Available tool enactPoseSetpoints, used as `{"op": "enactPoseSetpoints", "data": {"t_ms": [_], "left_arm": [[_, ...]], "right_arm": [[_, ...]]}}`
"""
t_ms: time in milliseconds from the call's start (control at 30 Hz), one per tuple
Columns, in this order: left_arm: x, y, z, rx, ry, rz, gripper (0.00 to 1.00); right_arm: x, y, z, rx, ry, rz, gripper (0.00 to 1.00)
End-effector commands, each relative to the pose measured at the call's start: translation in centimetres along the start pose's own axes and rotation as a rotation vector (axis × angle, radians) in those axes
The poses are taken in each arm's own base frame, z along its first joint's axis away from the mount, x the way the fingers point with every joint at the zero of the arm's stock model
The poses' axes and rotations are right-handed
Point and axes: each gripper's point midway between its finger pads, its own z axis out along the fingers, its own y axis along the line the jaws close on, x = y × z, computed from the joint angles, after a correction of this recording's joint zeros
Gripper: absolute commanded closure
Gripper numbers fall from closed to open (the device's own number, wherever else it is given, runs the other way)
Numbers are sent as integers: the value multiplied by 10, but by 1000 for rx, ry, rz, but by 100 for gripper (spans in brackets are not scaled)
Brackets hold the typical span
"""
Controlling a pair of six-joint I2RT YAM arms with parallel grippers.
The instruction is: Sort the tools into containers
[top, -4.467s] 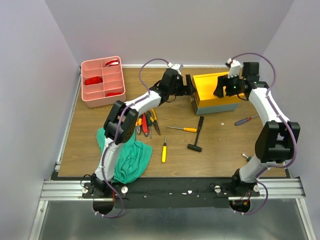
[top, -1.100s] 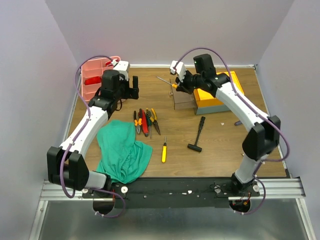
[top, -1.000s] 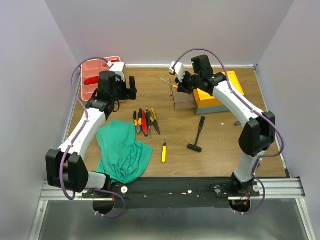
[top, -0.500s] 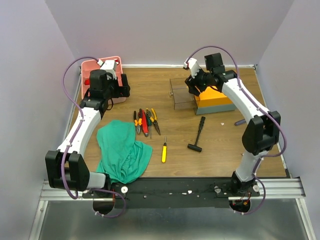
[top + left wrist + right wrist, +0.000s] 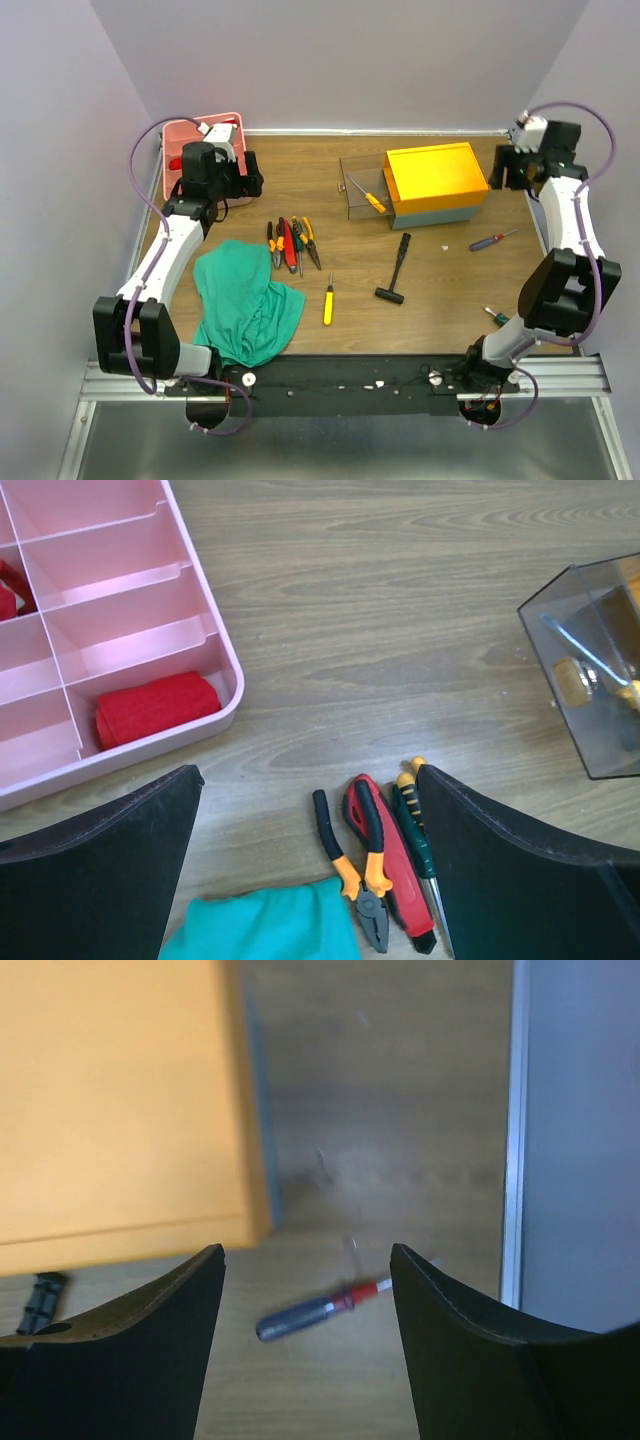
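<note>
My left gripper (image 5: 308, 815) is spread wide with nothing between its black fingers (image 5: 100, 880); it hangs over the wood-grain tabletop (image 5: 400, 600), just beside the rounded corner of the pink plastic eight-compartment tray (image 5: 100, 530); a red roll-shaped item (image 5: 158, 707) lies in the corner compartment, and I cannot tell what it is. Just below the gap lie the orange-handled pliers (image 5: 345, 865), touching the red utility knife; a green-handled tool (image 5: 415, 830) lies against it; the crumpled teal-green cloth (image 5: 265, 925) is just beside the orange pair.

The clear smoky plastic drawer (image 5: 360, 190) juts from the left side of the boxy toolbox with yellow top and grey base (image 5: 435, 175); a yellow-handled screwdriver (image 5: 372, 198) lies slantwise inside it.

My right gripper (image 5: 305, 1260) is parted too and holds nothing; its wrist view is blurred; it hangs off the toolbox's right end, above a dark-handled screwdriver with a red collar (image 5: 320, 1312) lying flat on the wood. The black hammer (image 5: 396, 268) lies in front of the toolbox; a second yellow-handled screwdriver (image 5: 327, 300) lies near the cloth; a green-handled screwdriver (image 5: 490, 315) lies by the right arm's lower link.
</note>
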Motion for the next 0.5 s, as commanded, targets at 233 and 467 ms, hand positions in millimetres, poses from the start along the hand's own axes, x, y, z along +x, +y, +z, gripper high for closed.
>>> {"op": "enactPoseSetpoints", "data": {"t_ms": [233,467], "left_arm": [[6,33,18,-165,40,-14,1],[26,61,22,-279,90,90,1]], "right_arm": [[145,-61,10,343,310,764,23],[196,-55,28,351,465,884,36]]}}
